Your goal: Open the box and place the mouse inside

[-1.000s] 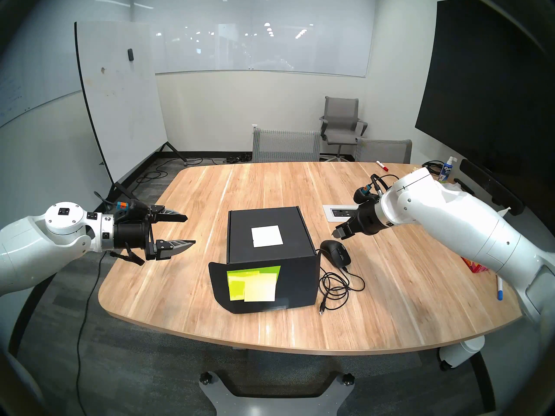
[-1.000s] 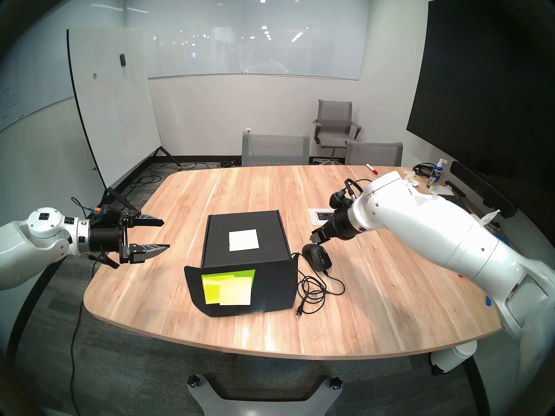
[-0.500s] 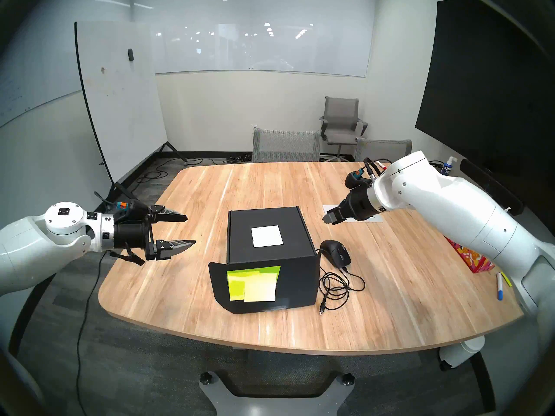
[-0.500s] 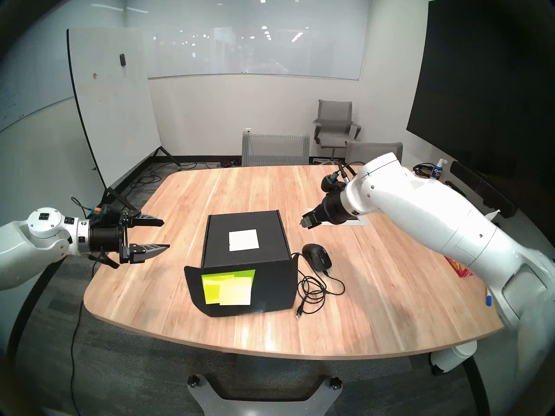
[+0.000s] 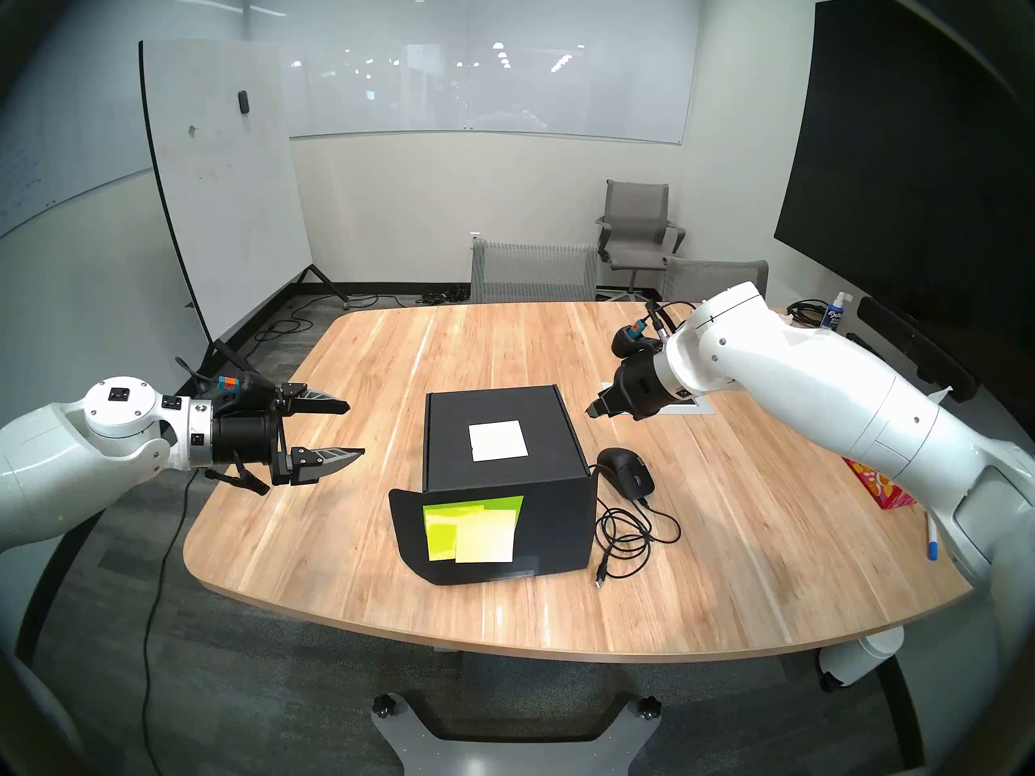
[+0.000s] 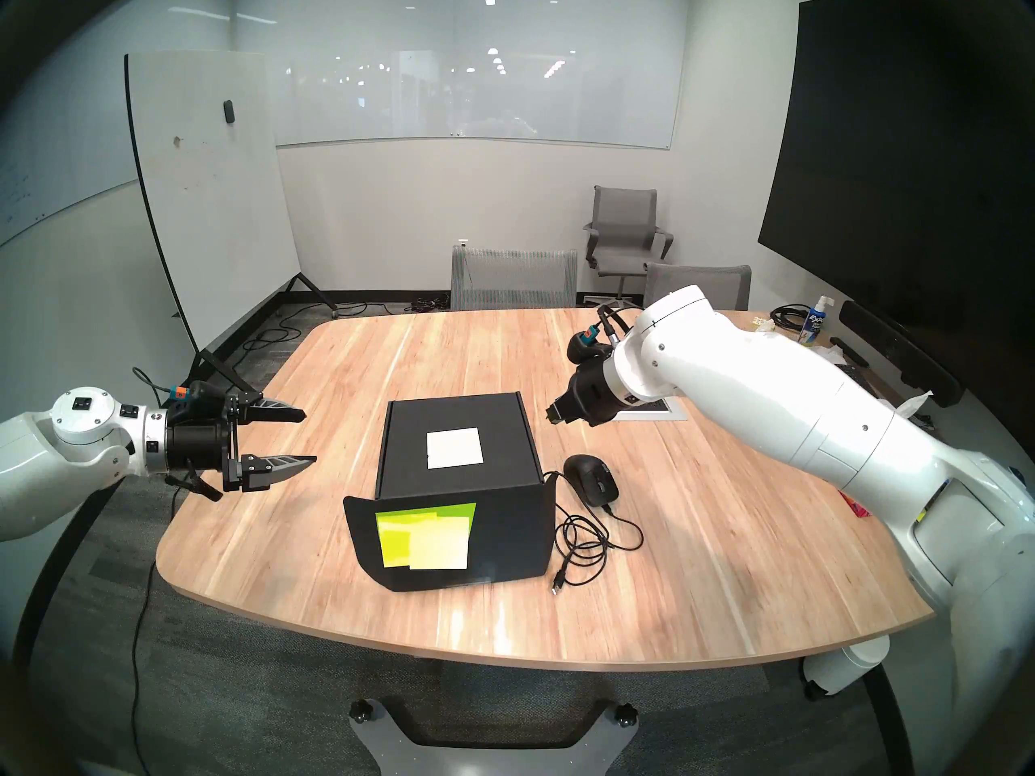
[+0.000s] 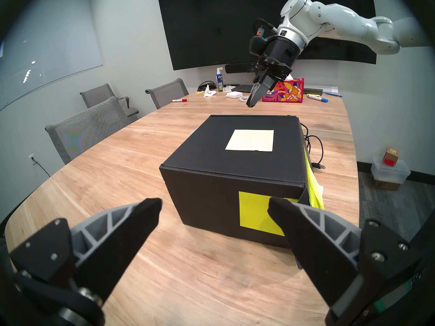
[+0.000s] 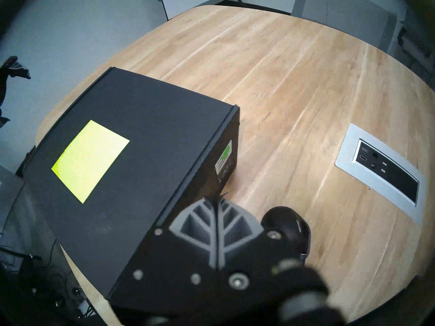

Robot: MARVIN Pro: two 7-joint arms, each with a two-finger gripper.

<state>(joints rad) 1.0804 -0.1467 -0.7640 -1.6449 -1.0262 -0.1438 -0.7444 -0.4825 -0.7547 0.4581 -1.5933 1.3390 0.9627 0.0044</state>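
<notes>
With the right gripper (image 5: 592, 410) pressed shut and empty and the left gripper (image 5: 352, 429) wide, hook the box (image 5: 504, 450) front flap (image 5: 465, 534) upward, clear of the mouse (image 5: 626, 471)

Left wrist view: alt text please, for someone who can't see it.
A closed black box with a pale square note on top sits on a wooden table. The open left gripper frames it from below; the shut right gripper hangs above its far edge.
</notes>
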